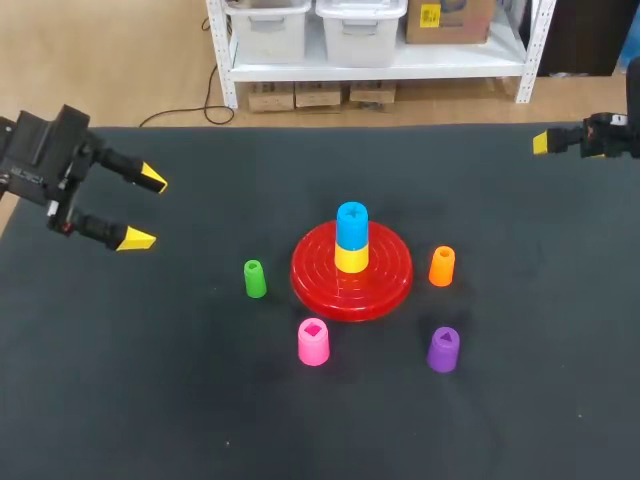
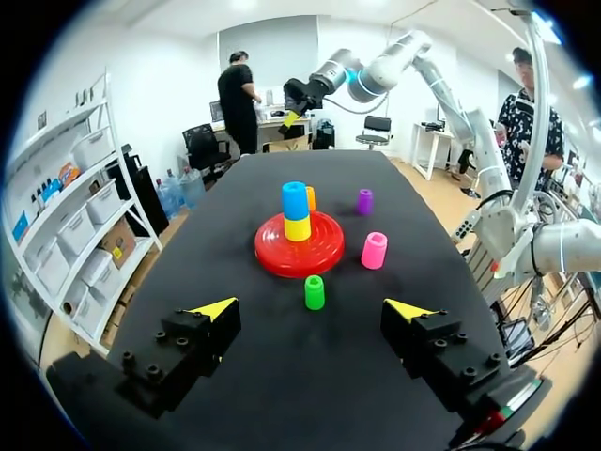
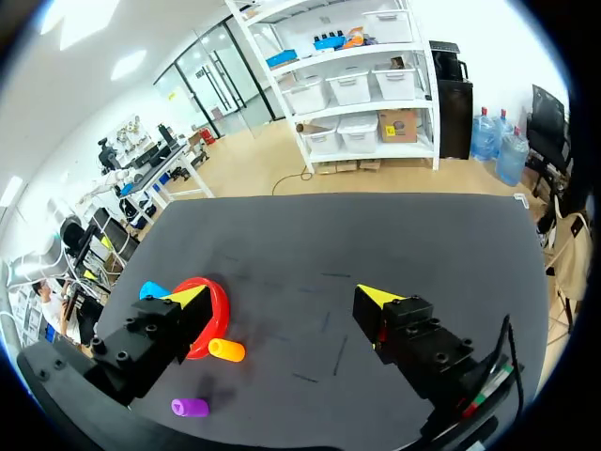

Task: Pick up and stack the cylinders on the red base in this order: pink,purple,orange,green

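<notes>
Table-top, mid-task: my left gripper [image 1: 143, 209] and right gripper [image 3: 282, 295] hang spread, empty. The pink cylinder [image 1: 313, 342] stands upright at seven o'clock of the red base [image 1: 390, 282] — four o'clock from my left, the nearer arm.

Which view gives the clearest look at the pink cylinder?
The head view: the pink cylinder stands unobstructed near the red base, its top hole visible. The left wrist view shows it from the side, beside the base. The right wrist view does not show it.
</notes>
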You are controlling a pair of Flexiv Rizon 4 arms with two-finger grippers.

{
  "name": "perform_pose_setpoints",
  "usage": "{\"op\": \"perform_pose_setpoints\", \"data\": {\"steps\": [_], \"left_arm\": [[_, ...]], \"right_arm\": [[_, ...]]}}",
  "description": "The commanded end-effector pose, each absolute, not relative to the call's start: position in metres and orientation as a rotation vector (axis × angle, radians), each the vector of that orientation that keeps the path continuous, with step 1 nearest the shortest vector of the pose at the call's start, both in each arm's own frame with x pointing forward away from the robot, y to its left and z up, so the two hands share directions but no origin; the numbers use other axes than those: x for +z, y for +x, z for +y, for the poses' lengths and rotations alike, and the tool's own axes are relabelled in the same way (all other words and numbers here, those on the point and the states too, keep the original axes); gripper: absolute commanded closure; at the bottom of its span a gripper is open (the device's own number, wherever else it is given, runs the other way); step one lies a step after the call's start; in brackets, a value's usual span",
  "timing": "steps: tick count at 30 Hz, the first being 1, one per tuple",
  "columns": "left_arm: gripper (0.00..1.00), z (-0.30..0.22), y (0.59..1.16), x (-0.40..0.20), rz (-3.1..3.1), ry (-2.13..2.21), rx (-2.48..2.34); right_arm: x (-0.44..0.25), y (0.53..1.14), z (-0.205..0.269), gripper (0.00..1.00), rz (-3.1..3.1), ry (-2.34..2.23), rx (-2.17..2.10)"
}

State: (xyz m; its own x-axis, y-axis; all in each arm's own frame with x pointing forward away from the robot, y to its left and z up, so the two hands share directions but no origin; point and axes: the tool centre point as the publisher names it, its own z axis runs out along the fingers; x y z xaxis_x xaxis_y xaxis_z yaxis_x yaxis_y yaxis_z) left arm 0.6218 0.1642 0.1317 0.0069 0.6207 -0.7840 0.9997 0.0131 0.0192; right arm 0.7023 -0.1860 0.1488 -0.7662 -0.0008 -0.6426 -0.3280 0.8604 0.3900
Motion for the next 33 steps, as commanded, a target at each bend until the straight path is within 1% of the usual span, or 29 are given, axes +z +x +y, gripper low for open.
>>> {"op": "perform_pose_setpoints", "data": {"steps": [1, 23, 28, 33], "left_arm": [[0.0, 0.166, 0.624, 0.131, 1.693, 1.658, -0.803], [0.0, 0.162, 0.624, 0.132, 1.668, 1.674, -0.819], [0.0, 0.162, 0.624, 0.132, 1.668, 1.674, -0.819], [0.0, 0.162, 0.624, 0.132, 1.668, 1.674, -0.819]], "right_arm": [[0.149, 0.702, -0.186, 0.0, 2.373, -0.235, 0.644], [0.149, 0.702, -0.186, 0.0, 2.373, -0.235, 0.644], [0.177, 0.701, -0.169, 0.0, 2.333, -0.513, 0.488], [0.204, 0.689, -0.144, 0.0, 2.302, -0.871, 0.339]]}}
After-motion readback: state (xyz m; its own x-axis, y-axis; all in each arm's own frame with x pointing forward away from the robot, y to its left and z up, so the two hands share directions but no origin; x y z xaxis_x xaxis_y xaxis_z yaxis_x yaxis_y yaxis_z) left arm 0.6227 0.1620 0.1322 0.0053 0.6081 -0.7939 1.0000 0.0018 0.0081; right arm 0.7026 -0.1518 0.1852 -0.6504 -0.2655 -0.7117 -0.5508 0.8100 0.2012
